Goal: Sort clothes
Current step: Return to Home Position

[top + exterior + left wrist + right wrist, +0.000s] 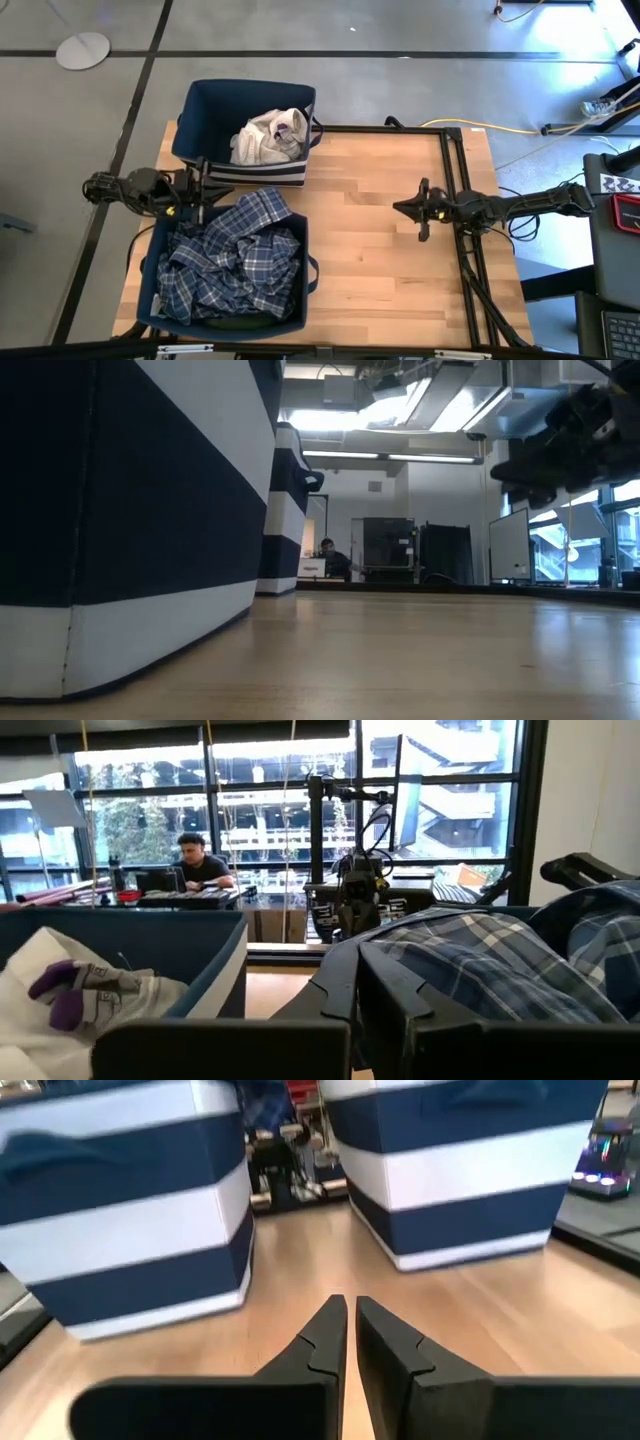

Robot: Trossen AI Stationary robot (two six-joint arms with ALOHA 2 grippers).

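Observation:
White and cream clothes (262, 140) with a grey-purple sock (285, 127) on top lie in the far navy bin (200, 110). Blue plaid clothes (235, 260) fill the near navy bin (150, 280), and one plaid corner lies over its far rim. A dark green piece (240, 322) shows at that bin's near wall. My left gripper (215, 188) hovers between the two bins. It is shut and empty, its tips (352, 955) just short of the plaid cloth (480, 960). My right gripper (398, 208) is shut and empty above the bare wood (350, 1305).
A black metal frame (455, 180) runs along the table's far and right sides, under my right arm. Bare wood (360, 240) lies between the bins and my right gripper. The bins' striped walls (120, 1230) stand ahead of it. A person (200, 860) sits far off in the room.

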